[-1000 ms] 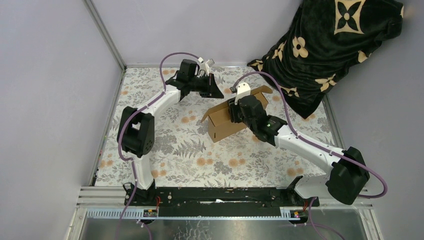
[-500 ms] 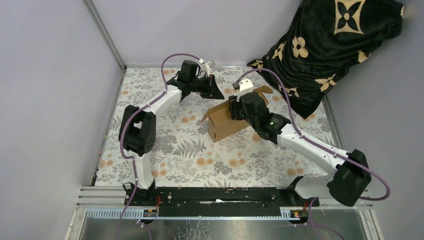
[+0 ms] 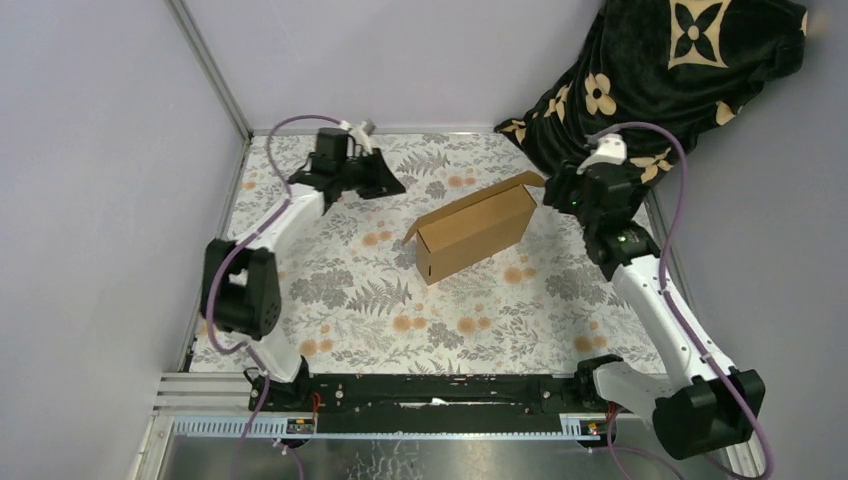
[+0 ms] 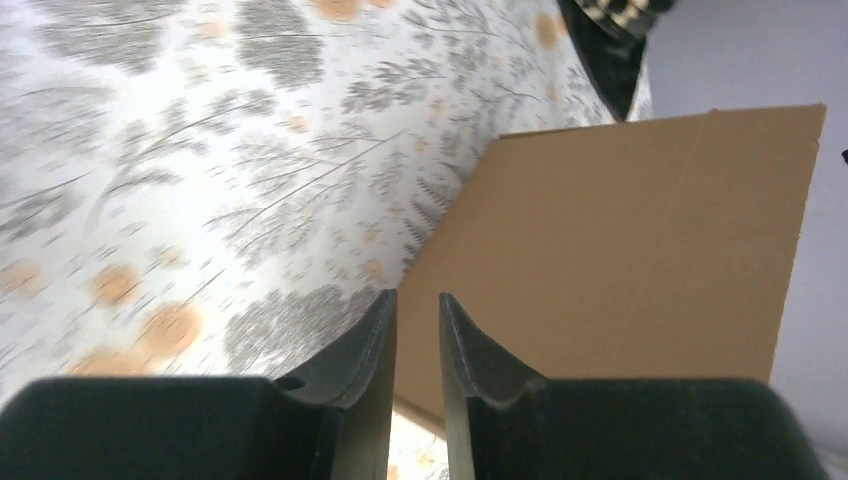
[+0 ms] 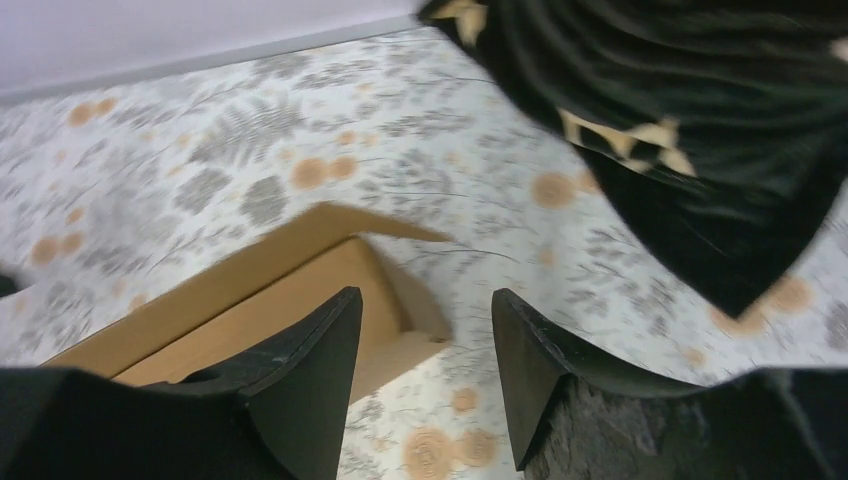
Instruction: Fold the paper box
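The paper box [image 3: 470, 228] is brown cardboard, folded into a long closed-looking shape with a small flap sticking out at each end. It lies diagonally on the floral mat. My left gripper [image 3: 393, 186] is to the box's far left, apart from it. In the left wrist view [image 4: 418, 297] its jaws stand nearly together with nothing between them, and the box [image 4: 620, 240] fills the right side. My right gripper [image 3: 556, 196] hangs off the box's right end. In the right wrist view [image 5: 425, 295] it is open and empty, with the box's end [image 5: 270, 300] to its lower left.
A black cloth with cream flowers [image 3: 660, 90] is heaped at the back right corner, close to my right arm; it also shows in the right wrist view [image 5: 700, 130]. Grey walls and a metal rail [image 3: 210, 70] border the floral mat [image 3: 400, 320].
My right gripper has let go of the box and pulled back to the right. My left arm has swung back to the left. The box stays in place on the mat.
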Available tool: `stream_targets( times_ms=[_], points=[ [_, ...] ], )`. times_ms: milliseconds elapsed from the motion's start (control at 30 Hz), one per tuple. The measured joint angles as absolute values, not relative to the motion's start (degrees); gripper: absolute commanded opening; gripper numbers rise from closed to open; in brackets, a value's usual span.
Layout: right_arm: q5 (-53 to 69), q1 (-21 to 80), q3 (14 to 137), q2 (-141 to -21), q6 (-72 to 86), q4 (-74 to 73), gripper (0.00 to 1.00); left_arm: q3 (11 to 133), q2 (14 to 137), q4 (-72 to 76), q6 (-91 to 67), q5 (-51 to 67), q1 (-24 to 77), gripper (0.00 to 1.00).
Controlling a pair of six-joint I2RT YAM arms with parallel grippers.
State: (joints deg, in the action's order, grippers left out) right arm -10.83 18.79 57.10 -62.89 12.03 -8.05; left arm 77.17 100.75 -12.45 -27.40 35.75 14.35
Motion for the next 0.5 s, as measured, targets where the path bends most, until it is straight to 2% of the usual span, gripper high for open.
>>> stream_targets(
  times_ms=[267,500],
  points=[
    [-0.5,-2.5,51.9,-65.4,21.3,-7.0,0.6,61.4,79.2,-11.4,-31.6,26.1,12.1,0.3],
    [7.2,-7.2,46.5,-73.6,26.5,-0.5,0.6,42.5,63.7,-9.0,-37.5,23.7,12.4,0.29]
  ],
)
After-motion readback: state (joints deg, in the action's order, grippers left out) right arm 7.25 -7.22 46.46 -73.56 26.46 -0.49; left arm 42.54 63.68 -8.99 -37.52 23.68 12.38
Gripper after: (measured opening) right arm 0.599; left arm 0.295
